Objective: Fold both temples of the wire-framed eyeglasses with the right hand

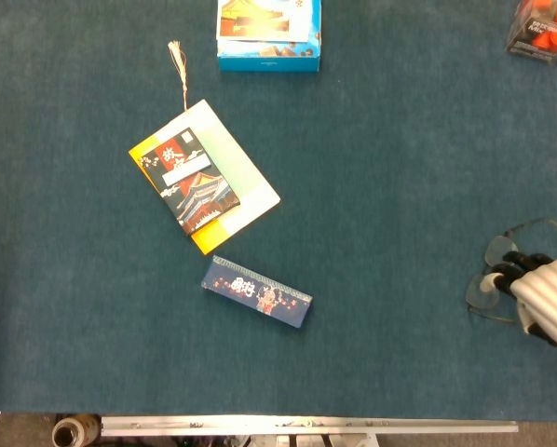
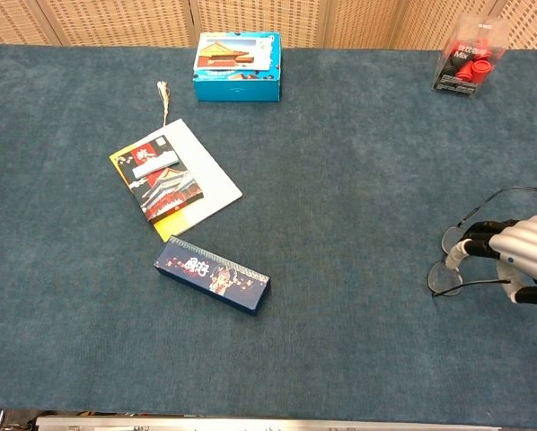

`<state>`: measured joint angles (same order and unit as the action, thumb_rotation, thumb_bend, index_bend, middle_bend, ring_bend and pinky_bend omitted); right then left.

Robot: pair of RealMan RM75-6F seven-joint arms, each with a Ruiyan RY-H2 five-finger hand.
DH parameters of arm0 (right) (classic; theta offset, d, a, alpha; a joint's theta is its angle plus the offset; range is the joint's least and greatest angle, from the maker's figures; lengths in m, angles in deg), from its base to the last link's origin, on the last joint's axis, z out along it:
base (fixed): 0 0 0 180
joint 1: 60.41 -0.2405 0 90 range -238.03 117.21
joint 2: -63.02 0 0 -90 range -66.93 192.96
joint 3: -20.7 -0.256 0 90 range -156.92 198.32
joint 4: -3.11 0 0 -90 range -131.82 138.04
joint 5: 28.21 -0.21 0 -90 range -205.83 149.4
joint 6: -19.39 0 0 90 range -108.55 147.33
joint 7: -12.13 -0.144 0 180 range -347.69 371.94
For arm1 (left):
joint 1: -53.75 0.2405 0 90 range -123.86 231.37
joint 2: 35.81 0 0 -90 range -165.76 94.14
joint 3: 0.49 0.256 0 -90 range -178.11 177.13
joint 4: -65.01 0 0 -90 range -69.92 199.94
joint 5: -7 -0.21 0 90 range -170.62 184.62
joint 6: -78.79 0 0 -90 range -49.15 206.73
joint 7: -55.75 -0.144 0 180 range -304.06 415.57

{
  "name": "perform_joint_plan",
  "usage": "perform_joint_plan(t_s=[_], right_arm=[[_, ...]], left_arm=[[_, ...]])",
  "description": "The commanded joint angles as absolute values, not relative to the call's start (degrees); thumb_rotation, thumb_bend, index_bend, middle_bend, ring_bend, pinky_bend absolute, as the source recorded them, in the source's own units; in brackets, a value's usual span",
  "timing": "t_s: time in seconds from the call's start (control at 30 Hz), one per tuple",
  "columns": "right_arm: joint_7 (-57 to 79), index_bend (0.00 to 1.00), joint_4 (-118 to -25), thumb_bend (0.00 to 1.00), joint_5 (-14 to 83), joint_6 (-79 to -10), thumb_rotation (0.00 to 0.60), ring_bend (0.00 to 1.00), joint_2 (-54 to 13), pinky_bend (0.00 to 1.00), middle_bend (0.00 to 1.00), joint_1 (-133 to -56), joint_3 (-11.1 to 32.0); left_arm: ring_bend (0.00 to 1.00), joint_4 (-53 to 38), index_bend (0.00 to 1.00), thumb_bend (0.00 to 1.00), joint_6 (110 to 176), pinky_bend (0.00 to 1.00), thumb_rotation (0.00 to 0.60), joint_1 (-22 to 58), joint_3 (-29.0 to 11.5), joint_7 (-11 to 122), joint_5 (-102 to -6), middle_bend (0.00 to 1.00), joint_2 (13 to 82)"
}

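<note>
The wire-framed eyeglasses (image 1: pixel 483 292) lie on the blue cloth at the far right, lenses toward the left. In the chest view the eyeglasses (image 2: pixel 445 280) show both thin temples running rightward: one arcs over my hand, the other passes below it. My right hand (image 1: pixel 547 300) reaches in from the right edge, its dark fingertips pinching the frame at the bridge between the two lenses. The chest view shows the same right hand (image 2: pixel 524 247) with its fingers bunched at the frame. My left hand is in neither view.
A booklet (image 1: pixel 204 177) with a tasselled bookmark lies left of centre, with a long dark-blue box (image 1: pixel 256 291) below it. A light-blue box (image 1: pixel 267 33) sits at the far edge and a red-filled clear container (image 1: pixel 542 28) at the far right corner. The table's front edge (image 1: pixel 306 426) is near.
</note>
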<state>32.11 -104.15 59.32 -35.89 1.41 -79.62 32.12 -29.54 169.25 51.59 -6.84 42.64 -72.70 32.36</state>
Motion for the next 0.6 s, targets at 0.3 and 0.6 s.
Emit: perform_joint_plan(t_s=[0.3, 0.6], right_arm=[[23.63, 0.31, -102.56, 1.00, 70.10, -41.18, 0.600, 0.15, 1.27, 0.26, 0.31, -79.75, 32.61], [23.62, 0.31, -103.51, 1.00, 72.91, -43.56, 0.600, 0.15, 2.28, 0.26, 0.32, -79.43, 32.51]], left_arm=[[0.43, -29.39, 0.57, 0.49, 168.99, 0.52, 0.600, 51.49, -6.89, 42.67, -72.46, 0.51, 32.41], [0.43, -29.31, 0.57, 0.49, 168.77, 0.52, 0.600, 51.38, -6.91, 42.62, -72.25, 0.51, 32.47]])
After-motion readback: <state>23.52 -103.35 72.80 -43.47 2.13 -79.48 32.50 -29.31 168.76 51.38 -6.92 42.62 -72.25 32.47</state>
